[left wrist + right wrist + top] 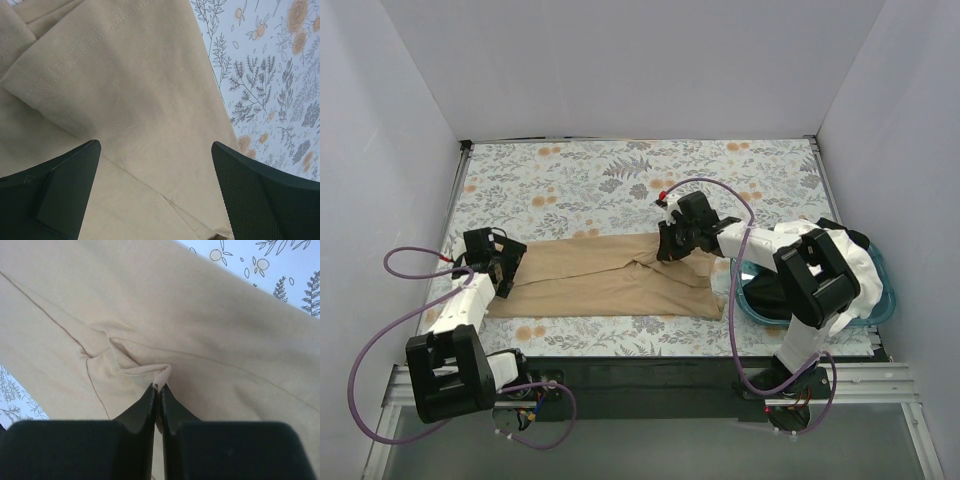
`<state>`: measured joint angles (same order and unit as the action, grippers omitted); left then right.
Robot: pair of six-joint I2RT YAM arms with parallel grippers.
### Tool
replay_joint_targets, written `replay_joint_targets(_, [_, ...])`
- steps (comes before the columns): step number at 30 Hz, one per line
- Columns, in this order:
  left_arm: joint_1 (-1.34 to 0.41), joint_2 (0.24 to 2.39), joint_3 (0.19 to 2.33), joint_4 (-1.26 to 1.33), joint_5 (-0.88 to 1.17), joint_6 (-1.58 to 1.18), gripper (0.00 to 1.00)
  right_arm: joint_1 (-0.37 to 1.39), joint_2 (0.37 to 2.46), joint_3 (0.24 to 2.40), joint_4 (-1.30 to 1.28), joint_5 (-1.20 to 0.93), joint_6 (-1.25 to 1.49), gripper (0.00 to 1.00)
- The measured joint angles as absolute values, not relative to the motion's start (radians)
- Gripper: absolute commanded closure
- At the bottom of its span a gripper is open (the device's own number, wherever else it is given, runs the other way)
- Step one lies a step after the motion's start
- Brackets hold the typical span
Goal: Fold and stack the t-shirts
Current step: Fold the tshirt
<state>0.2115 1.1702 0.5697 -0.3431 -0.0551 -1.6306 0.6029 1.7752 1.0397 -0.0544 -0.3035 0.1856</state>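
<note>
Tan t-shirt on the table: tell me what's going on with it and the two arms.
The tan t-shirt lies stretched out on the floral table and looks partly folded. The right gripper is shut on a pinch of its cloth near the right end. The left gripper hangs open over the left end, gripping nothing. White cloth and black cloth sit in the teal basin at the right, so nothing is stacked yet.
</note>
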Motion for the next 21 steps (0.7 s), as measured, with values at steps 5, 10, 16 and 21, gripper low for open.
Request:
replay_joint_targets(5, [0.212, 1.182, 0.569, -0.343, -0.055, -1.63, 0.07, 0.635, 1.714, 1.009, -0.055, -0.272, 0.212, 0.91])
replay_joint_targets(10, [0.212, 1.182, 0.569, -0.343, -0.055, -1.63, 0.07, 0.709, 1.676, 0.992, -0.053, -0.235, 0.265, 0.89])
replay_joint_targets(16, [0.212, 1.182, 0.566, -0.343, -0.055, -1.63, 0.07, 0.809, 1.661, 0.962, -0.054, -0.128, 0.35, 0.82])
replay_joint_targets(21, [0.212, 1.182, 0.565, -0.343, -0.055, -1.627, 0.06, 0.932, 1.62, 0.931, -0.054, -0.015, 0.39, 0.74])
